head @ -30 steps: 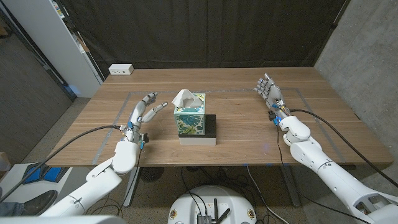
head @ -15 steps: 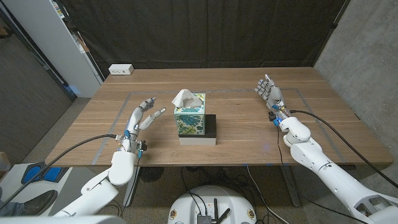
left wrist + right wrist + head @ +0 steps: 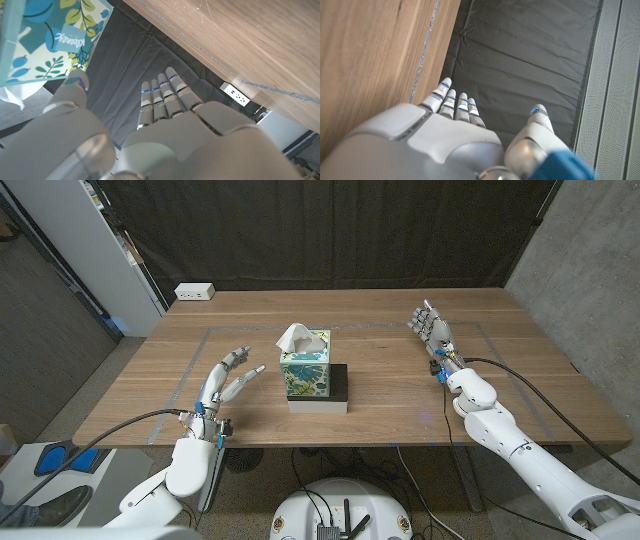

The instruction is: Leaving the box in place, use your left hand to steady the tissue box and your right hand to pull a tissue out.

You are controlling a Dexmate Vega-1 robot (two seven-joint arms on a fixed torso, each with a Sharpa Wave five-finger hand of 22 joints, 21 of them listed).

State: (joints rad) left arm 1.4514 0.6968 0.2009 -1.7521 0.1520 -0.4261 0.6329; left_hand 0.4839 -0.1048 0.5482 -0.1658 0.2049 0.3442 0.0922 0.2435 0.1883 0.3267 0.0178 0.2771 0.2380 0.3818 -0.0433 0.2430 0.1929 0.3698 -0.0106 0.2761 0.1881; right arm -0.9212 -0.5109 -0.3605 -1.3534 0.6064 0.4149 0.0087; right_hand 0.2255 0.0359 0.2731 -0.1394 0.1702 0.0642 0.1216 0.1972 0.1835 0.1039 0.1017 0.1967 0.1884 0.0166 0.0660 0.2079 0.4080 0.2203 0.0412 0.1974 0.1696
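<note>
Left hand [image 3: 226, 379] hovers near the table's [image 3: 400, 395] front edge, left of the tissue box [image 3: 305, 366], fingers apart and straight, holding nothing, not touching the box. Tissue box sits mid-table on a black base [image 3: 340, 388] with a white tissue [image 3: 296, 336] sticking out the top. Right hand [image 3: 432, 328] is farther back toward the right edge, well apart from the box, fingers extended close together, empty; a white power strip [image 3: 194, 292] lies at the far left corner.

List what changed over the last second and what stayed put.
The left hand drew back toward the robot, away from the floral tissue box, fingers apart and empty. It took hold of nothing. The right hand stayed open at the wooden table's right side; the box and its white tissue did not move.
</note>
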